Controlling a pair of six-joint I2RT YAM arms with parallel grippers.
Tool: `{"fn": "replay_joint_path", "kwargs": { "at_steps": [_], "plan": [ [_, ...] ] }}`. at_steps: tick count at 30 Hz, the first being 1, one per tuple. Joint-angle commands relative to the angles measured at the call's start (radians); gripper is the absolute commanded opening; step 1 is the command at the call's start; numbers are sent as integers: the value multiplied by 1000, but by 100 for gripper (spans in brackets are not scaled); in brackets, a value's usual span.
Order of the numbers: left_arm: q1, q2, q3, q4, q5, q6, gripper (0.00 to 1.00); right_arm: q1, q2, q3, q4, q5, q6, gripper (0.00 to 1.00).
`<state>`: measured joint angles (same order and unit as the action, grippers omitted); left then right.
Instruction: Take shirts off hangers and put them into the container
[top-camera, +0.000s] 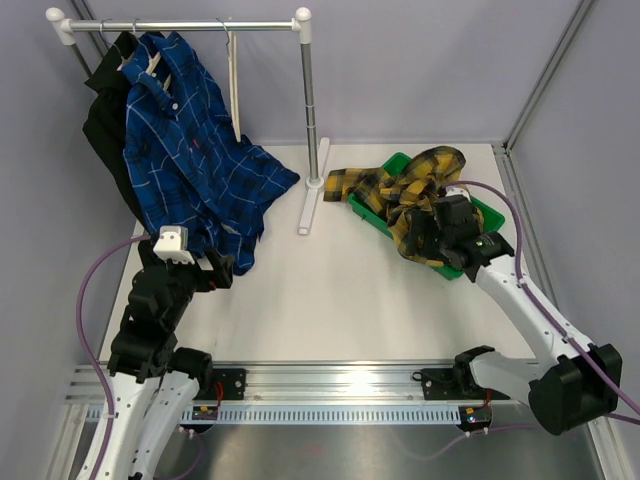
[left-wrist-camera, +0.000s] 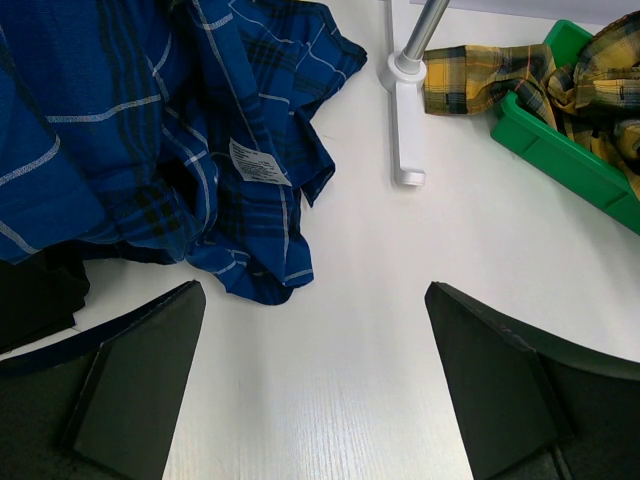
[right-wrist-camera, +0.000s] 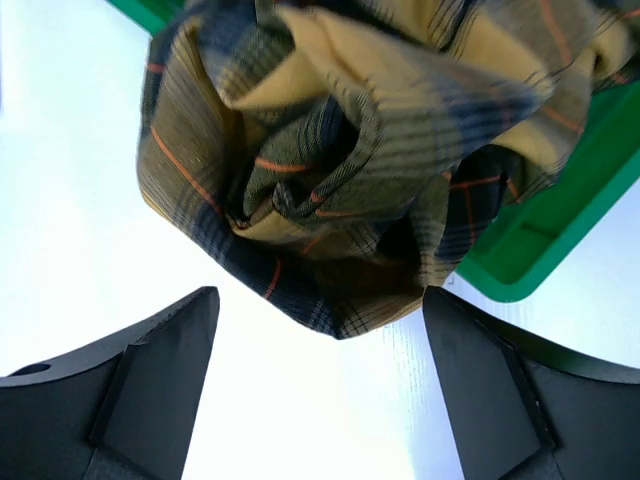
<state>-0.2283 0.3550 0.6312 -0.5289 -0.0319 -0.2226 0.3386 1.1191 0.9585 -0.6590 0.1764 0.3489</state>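
A blue checked shirt (top-camera: 195, 170) (left-wrist-camera: 150, 130) hangs on a white hanger (top-camera: 150, 65) at the rail's left end, its hem pooled on the table. Behind it hangs a black shirt (top-camera: 105, 120) (left-wrist-camera: 35, 290). An empty white hanger (top-camera: 235, 90) dangles from the rail. The yellow plaid shirt (top-camera: 425, 185) (right-wrist-camera: 350, 150) lies bunched in the green container (top-camera: 490, 215) (right-wrist-camera: 540, 240), spilling over its near and left edges. My right gripper (top-camera: 428, 240) (right-wrist-camera: 319, 305) stands open just in front of that overhang, gripping nothing. Open and empty, my left gripper (top-camera: 215, 270) (left-wrist-camera: 314, 290) hovers near the blue hem.
The metal rail (top-camera: 180, 25) with white caps runs across the back left. Its post (top-camera: 312, 120) and white foot (top-camera: 310, 205) (left-wrist-camera: 405, 140) stand between the blue shirt and the container. Grey walls close in on the left, back and right.
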Motion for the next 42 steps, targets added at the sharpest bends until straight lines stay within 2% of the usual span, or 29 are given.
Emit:
{"fn": "replay_joint_path", "kwargs": {
  "at_steps": [1, 4, 7, 11, 12, 14, 16, 17, 18, 24, 29, 35, 42],
  "plan": [
    [-5, -5, -2, 44, 18, -9, 99, 22, 31, -26, 79, -9, 16, 93],
    [-5, -8, -2, 43, 17, -9, 99, 36, 85, -41, 119, 9, 22, 92],
    [-5, -5, -2, 41, 17, -9, 99, 36, 142, -37, 139, 31, 32, 87],
    [-5, -7, -2, 43, 15, -9, 99, 36, 183, -12, 157, 51, 25, 64],
    [-5, -7, -2, 41, 15, -9, 99, 36, 195, 2, 156, 73, 22, 50],
    [-5, -8, -2, 41, 16, -9, 99, 36, 202, 22, 141, 104, 18, 34],
    [-5, -8, -2, 41, 17, -9, 99, 34, 203, 77, 119, 164, 7, 7],
    [-5, -8, -2, 41, 17, -9, 99, 34, 205, 77, 110, 164, 7, 7],
    [-5, -8, -2, 43, 17, -9, 99, 31, 209, 115, 102, 196, -1, 0],
    [-5, -7, -2, 41, 18, -9, 99, -45, 345, 348, -20, 230, -11, 0],
    [-6, -7, -4, 41, 20, -9, 99, -145, 485, 485, -42, 147, -28, 0],
    [-6, -5, -4, 43, 20, -9, 99, -190, 749, 565, -80, 60, -47, 0],
    [-11, -4, -4, 43, 21, -9, 99, -207, 887, 554, -103, -9, -44, 3]
  ]
}}
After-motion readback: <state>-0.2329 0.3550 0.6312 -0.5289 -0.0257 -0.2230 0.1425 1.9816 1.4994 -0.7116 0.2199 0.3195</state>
